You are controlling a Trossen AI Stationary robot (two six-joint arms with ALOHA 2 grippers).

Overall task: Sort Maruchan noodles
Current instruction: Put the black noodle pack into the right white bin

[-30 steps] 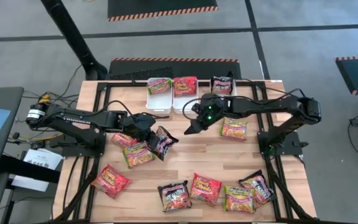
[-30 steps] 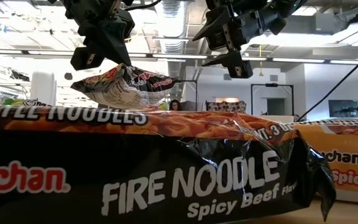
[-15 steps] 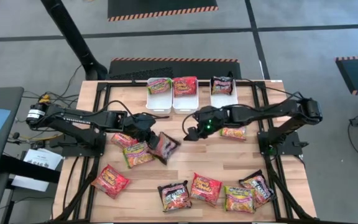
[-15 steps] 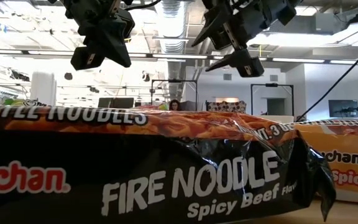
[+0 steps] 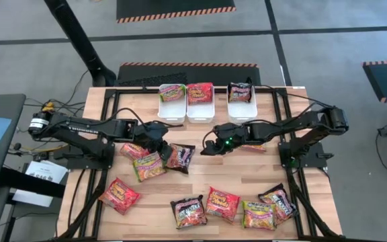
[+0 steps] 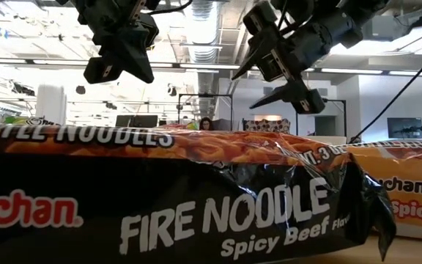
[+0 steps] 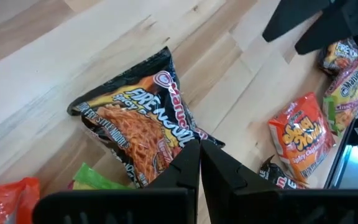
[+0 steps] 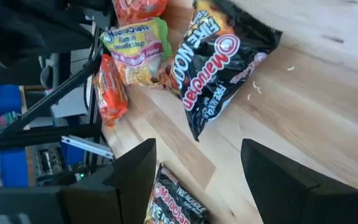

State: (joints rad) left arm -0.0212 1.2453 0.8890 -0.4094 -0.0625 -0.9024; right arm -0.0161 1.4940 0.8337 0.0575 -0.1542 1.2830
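The black-purple Maruchan packet [image 5: 180, 156] lies flat on the counter [image 5: 261, 171] near its middle, between the two arms and free of both. The left end effector [image 5: 158, 140] hangs just beside it, toward the left edge, with fingers closed and holding nothing. The right end effector [image 5: 207, 147] stands on the other side of the packet, a little farther off, with fingers spread wide and empty, pointing toward it. The long axis of the packet seems to run slantwise to both arms. I judge the open right end effector is the better placed to take it. At the far edge stand the white bins [image 5: 187, 107].
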